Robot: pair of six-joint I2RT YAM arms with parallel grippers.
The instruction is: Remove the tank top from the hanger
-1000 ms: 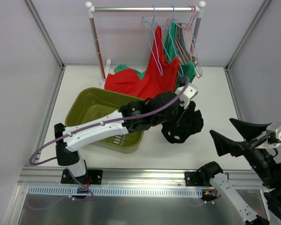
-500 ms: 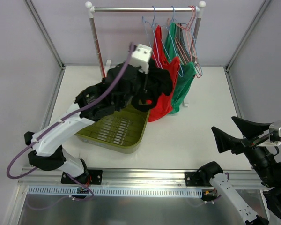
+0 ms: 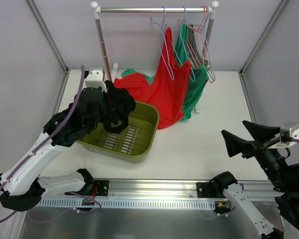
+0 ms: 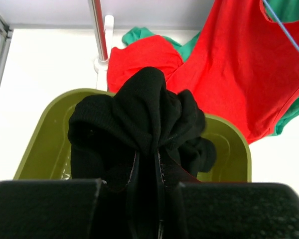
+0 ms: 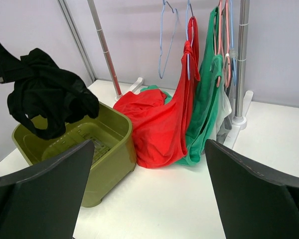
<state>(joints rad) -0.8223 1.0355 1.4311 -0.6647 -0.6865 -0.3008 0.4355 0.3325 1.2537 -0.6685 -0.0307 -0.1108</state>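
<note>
A white surface (image 3: 209, 144) fills the floor of a booth with pale lilac walls and slanted metal frame posts at the corners. At its far edge stands a garment rack of white-jointed chrome posts and a chrome rail (image 3: 154, 9). An olive-green plastic tub (image 3: 144, 144) sits left of centre on the surface.

The widest open stretch lies right of the tub and in front of the rack, reaching to the right wall. The near edge is lined by a metal rail that carries both arm bases. The strip between the tub and the left wall is narrow.

The black tank top of thin limp fabric (image 3: 117, 109) is off the rail and gripped by the left arm's fingers (image 4: 134, 174), which are pinched tight on a fold of it. It is bunched into a lump with loops drooping, so its long axis runs roughly straight down, over the tub's far left part. Whether its lowest loop touches the tub cannot be told.

The thin light-blue wire hanger (image 5: 160, 50) hangs bare by its hook from the rail, well apart from the tank top. Just right of it hang a red top (image 3: 167, 94) and a green top (image 3: 194, 84), with pink wire hangers (image 3: 204, 30) beyond them.

The right arm's fingers (image 5: 45, 194) stand spread wide and hold nothing, above the right side of the surface, aimed towards the tub.
</note>
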